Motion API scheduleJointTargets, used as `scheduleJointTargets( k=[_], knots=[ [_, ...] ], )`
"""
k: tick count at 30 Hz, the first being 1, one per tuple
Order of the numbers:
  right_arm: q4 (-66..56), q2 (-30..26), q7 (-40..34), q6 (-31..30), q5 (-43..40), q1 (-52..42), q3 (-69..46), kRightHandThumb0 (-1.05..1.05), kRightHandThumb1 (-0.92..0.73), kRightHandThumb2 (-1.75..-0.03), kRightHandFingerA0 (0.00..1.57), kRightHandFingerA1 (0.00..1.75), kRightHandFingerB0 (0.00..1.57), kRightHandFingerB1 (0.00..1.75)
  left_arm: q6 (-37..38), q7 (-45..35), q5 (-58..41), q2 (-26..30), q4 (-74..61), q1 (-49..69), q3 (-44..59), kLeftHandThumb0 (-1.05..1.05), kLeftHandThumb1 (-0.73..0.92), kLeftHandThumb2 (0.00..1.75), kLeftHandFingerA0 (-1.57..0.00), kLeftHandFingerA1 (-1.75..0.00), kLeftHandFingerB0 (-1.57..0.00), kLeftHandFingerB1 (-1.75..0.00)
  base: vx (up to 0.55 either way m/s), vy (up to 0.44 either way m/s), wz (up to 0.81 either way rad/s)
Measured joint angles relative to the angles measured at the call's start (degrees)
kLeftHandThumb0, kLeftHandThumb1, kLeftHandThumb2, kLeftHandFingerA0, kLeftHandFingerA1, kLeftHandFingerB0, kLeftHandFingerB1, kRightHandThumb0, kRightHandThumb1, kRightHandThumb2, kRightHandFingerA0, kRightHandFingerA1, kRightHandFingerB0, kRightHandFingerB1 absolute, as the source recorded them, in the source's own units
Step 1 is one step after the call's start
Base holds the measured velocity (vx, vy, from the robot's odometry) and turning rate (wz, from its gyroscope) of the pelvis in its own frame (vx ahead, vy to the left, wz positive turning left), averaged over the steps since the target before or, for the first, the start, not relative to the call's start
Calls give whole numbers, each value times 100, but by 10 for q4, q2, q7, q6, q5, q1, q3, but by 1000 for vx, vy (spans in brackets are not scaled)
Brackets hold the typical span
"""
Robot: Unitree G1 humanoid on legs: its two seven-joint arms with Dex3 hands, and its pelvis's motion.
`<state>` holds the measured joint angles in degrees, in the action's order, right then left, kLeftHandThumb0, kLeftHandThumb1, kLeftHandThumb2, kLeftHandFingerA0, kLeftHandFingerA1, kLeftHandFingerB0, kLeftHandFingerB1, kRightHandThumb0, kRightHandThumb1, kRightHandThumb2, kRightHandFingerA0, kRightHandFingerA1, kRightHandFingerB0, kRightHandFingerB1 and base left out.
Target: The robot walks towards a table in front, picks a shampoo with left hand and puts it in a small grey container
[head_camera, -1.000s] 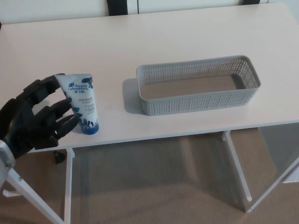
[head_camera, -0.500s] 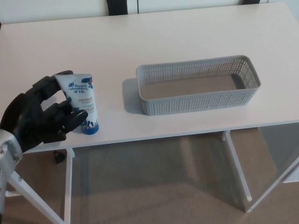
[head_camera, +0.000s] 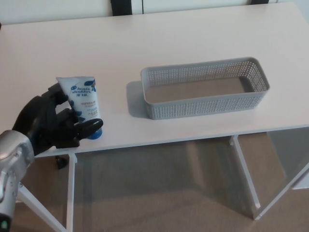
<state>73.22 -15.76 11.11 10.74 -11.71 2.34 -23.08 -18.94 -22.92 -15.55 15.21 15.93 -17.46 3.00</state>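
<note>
A white shampoo tube [head_camera: 82, 99] with blue print stands cap-down near the table's front left edge. My black left hand [head_camera: 53, 123] comes in from the lower left and wraps around the tube's lower part. One finger crosses in front of the blue cap and the others press against the tube's left side. The tube still rests on the table. The small grey perforated container [head_camera: 205, 104] lies to the right of the tube, about a hand's width away, and holds nothing. My right hand does not show.
The pale table [head_camera: 145, 38] reaches across the whole view; its front edge runs just below the tube and the container. White table legs [head_camera: 244, 169] and beige carpet [head_camera: 159, 198] show underneath. White panels with dark upright strips stand behind the far edge.
My left hand has moved right toward the tube and its spread fingers have curled in around the tube's lower end. The tube and the container have stayed in place.
</note>
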Motion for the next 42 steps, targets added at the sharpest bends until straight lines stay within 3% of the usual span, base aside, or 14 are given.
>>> scheduleJointTargets(
  k=[1, 5, 6, 9, 10, 11, 12, 13, 15, 16, 17, 18, 21, 42],
  knots=[
    [0, 0, 0, 0, 0, 0, 0, -18, -68, -60, 63, 47, 45, 39, 1, 1, 3, 0, 2, -1, -2, -24, 27, 81, 0, -48, 0, -49, 0, 0, 0],
    [0, 0, 0, 0, 0, 3, 0, -20, -67, -59, 62, 47, 45, 39, 1, 5, 10, -3, 13, -13, -5, -24, 31, 84, 0, -46, 0, -50, 0, 0, 0],
    [0, 0, 0, 0, 0, 4, 0, -16, -72, -61, 59, 47, 46, 39, -2, 6, 10, -5, 15, -17, -5, -43, 38, 64, -38, -48, -5, -21, 0, 0, 0],
    [0, 0, 4, 0, 0, 4, 0, -16, -73, -61, 59, 47, 46, 39, -10, 9, 10, -13, 27, -31, -2, -42, 39, 66, -57, -52, -5, -22, 0, 0, 0],
    [-1, 0, 7, 0, 0, 4, 0, -15, -72, -61, 60, 46, 47, 39, -13, 11, 10, -17, 34, -36, -1, -30, 64, 59, -106, -61, -17, -28, 0, 0, 0],
    [-2, 0, 8, 0, -1, 4, 0, -15, -73, -61, 58, 46, 46, 39, -16, 13, 11, -19, 41, -40, -1, -20, 54, 98, -106, -97, -17, -49, 0, 0, 0],
    [-3, 0, 9, 0, -1, 5, 0, -15, -73, -61, 58, 46, 46, 39, -18, 17, 12, -20, 49, -44, -4, -20, 54, 98, -106, -97, -17, -49, 0, 0, 0],
    [-5, 0, 9, 0, -1, 5, 0, -15, -71, -61, 60, 45, 47, 39, -19, 20, 14, -22, 54, -46, -7, -21, 81, 64, -105, -127, -59, -41, 0, 0, 0],
    [-8, 1, 9, -1, -1, 5, 0, -15, -71, -60, 60, 45, 48, 39, -19, 23, 18, -24, 58, -51, -13, -17, 82, 65, -100, -132, -73, -47, 0, 0, 0],
    [-10, 1, 9, -2, -1, 6, 0, -16, -70, -60, 56, 44, 46, 39, -19, 25, 20, -25, 59, -52, -17, -13, 77, 76, -88, -151, -90, -70, 0, 0, 0],
    [-12, 1, 8, -3, -1, 7, 0, -16, -70, -60, 56, 44, 46, 39, -19, 27, 21, -27, 60, -52, -19, -13, 77, 76, -88, -151, -90, -70, 0, 0, 0],
    [-13, 1, 8, -4, -1, 8, 0, -17, -70, -60, 56, 44, 46, 39, -19, 29, 22, -29, 61, -51, -20, -14, 72, 86, -89, -158, -81, -103, 0, 0, 0],
    [-20, 1, 7, -7, 0, 8, 2, -17, -70, -60, 57, 45, 47, 40, -19, 38, 26, -41, 62, -46, -20, -13, 71, 89, -86, -161, -75, -120, 0, 0, 0],
    [-29, 1, 4, -20, 0, 12, 8, -17, -71, -61, 54, 44, 46, 40, -58, 63, 15, -52, -66, -83, 34, -10, 74, 83, -93, -160, -74, -112, 0, 0, 0]
  ],
)
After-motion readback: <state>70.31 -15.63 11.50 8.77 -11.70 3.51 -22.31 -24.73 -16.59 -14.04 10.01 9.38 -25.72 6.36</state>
